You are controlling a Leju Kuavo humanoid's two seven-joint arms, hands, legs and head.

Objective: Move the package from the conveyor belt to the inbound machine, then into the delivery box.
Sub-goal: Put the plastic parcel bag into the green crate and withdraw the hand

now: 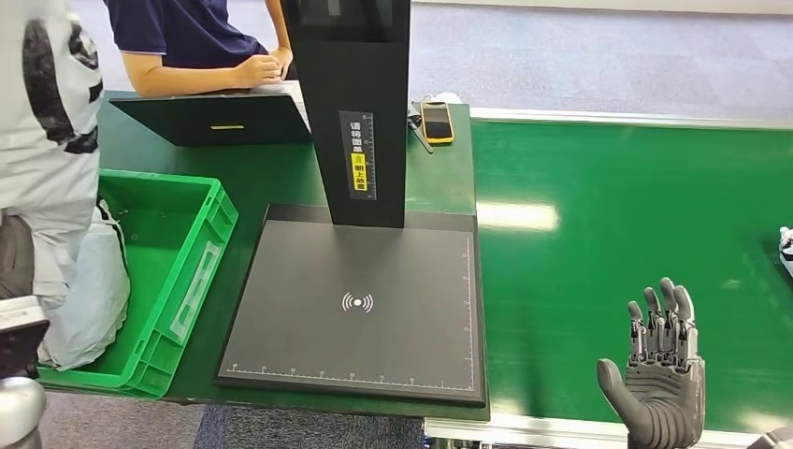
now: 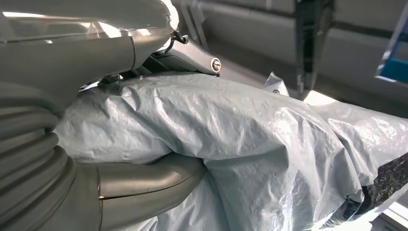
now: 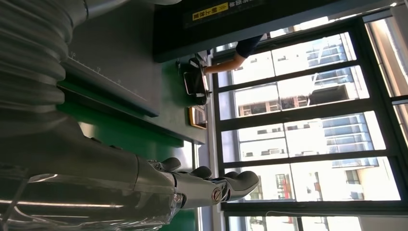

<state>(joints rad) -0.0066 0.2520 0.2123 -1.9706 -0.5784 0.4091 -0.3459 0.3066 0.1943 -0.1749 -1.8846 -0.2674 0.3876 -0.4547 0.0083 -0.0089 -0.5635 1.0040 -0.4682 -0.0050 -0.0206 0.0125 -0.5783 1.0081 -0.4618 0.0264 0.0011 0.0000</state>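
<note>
Package (image 2: 250, 144): one. Grey plastic mailer bag, crinkled and glossy, soft and bulging, black patch at one corner. Held in the left hand (image 2: 86, 120), thick grey thumb under the bag, pale fingers over it; seen close in the left wrist view. Whereabouts relative to belt, machine or box not determinable from that view.

Right hand (image 1: 660, 374): one. Dark grey, ribbed and jointed, fingers straight and slightly apart, palm empty, raised above the near edge of the conveyor belt (image 1: 636, 187).

Conveyor belt: one. Flat green surface, faintly glossy with pale light reflections, pale metal rail along the near and far sides. Small white object (image 1: 786, 245) at the far right edge, cut off, identity unclear.

Inbound machine (image 1: 360, 299): one. Square matte black platform, finely textured, white ruler ticks along two edges, white wireless symbol near the middle. One upright black column (image 1: 351, 103) at its rear, bearing a narrow label with a yellow patch.

Delivery box (image 1: 201, 257): one. Green moulded plastic crate, rectangular, ribbed walls with slotted handle, standing left of the platform. White plastic bag (image 1: 89, 290) at its left side.

Table (image 1: 271, 173): one, dark green top, carrying machine and crate.

Laptop-like black device (image 1: 220, 119): one, at the table's rear.

Yellow-cased handset (image 1: 437, 122): one, flat on the table's back corner.

Persons: one, partly visible; in dark blue top (image 1: 187, 33) behind the table.
</note>
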